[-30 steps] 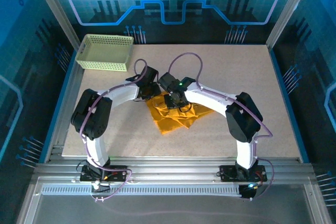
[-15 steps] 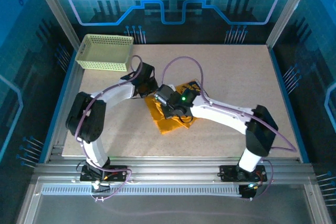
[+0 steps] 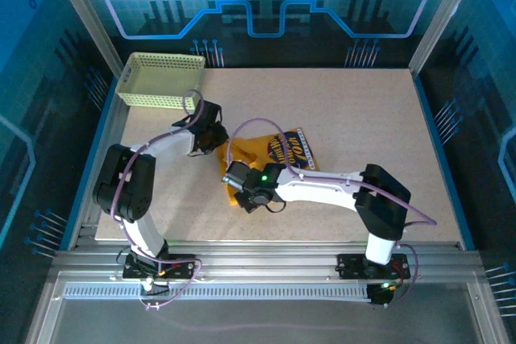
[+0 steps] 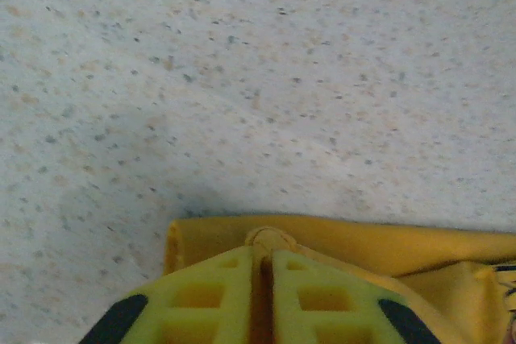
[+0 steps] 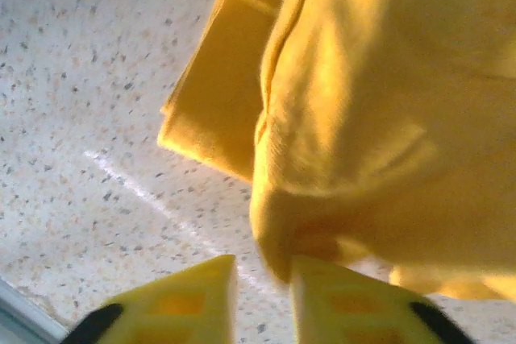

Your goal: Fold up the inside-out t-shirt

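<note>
The inside-out t-shirt (image 3: 270, 157) is seen crumpled on the tabletop (image 3: 379, 118), just toward 9 o'clock of its centre, with dark lettering (image 3: 292, 149) turned upward on the part lying toward 2 o'clock. A pale mesh basket (image 3: 157, 98) is placed at the 10 o'clock corner of the tabletop, apart from the cloth.

The left fingers (image 4: 218, 296) are positioned at the shirt's 10 o'clock edge. In the left wrist view they are pressed almost together, and a folded edge of mustard cloth is pinched in the thin slit between them, a small nub of it bulging past the tips.

The right fingers (image 5: 189, 300) are placed at the shirt's 7 o'clock corner. They are parted by a narrow gap through which speckled tabletop is seen, and a rounded bunch of cloth hangs right at their tips. Whether that bunch is actually gripped cannot be told.
</note>
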`<state>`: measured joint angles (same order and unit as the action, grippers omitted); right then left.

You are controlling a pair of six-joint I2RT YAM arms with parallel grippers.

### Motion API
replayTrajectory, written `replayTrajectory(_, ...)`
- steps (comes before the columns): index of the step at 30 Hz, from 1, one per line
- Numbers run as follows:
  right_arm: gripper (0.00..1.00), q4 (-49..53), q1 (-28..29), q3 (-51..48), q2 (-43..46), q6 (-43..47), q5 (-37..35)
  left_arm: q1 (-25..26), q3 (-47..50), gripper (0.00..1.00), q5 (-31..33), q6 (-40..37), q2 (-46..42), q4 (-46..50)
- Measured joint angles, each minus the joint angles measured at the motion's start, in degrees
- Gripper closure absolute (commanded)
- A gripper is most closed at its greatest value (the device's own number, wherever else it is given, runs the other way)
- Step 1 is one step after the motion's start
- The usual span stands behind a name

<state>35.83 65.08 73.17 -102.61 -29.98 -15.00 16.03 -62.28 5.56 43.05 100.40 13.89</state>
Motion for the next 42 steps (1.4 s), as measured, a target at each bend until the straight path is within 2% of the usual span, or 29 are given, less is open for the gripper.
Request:
replayTrajectory(3, 0.49, -0.7, 0.7, 0.0, 1.0, 1.4, 1.0, -1.4, -0.1, 0.57, 0.0, -1.3, 0.3, 0.9)
replayTrajectory(7, 0.46, -0.5, -1.0, -0.1, 7.0, 2.1, -0.5, -1.5, -0.2, 0.43, 0.9, -2.7, -1.0, 3.8)
replayTrajectory(11, 0.43, -0.4, -9.4, -0.8, 13.7, 2.2, -1.6, 0.8, 3.3, 0.38, 2.3, -3.1, -8.9, 5.9)
replayTrajectory(14, 0.42, -0.4, -17.3, -1.5, 13.0, 2.2, -1.9, 6.3, 6.4, 0.34, 3.2, -2.6, -15.4, 7.6)
replayTrajectory(17, 0.42, -0.7, -23.6, -2.1, 8.9, 2.1, -0.3, 12.8, 8.9, 0.33, 2.4, -1.8, -17.9, 7.7)
replayTrajectory(19, 0.42, -1.1, -26.5, -2.2, 5.7, 2.0, 1.3, 15.0, 9.7, 0.36, 1.6, -1.0, -16.9, 7.7)
replayTrajectory(26, 0.43, -4.3, -34.0, -2.8, -1.6, 0.6, 6.8, 15.0, 8.5, 0.5, 0.0, 0.2, -5.2, 5.0)
replayTrajectory(31, 0.43, -7.2, -38.0, -9.2, -1.5, -3.2, 7.8, 14.8, 0.3, 0.56, -3.0, -2.4, 4.0, 3.3)
replayTrajectory(34, 0.43, -9.1, -38.8, -13.6, 2.2, -6.2, 7.5, 14.8, -6.4, 0.52, -5.1, -4.8, 7.8, 2.3)
replayTrajectory(37, 0.43, -9.7, -39.0, -18.0, 5.6, -8.8, 7.5, 14.8, -10.4, 0.42, -5.6, -7.6, 8.5, 2.3)
replayTrajectory(42, 0.42, -8.6, -39.3, -20.1, 9.2, -10.0, 7.9, 14.8, -8.4, 0.31, -4.1, -10.3, 2.9, 3.4)
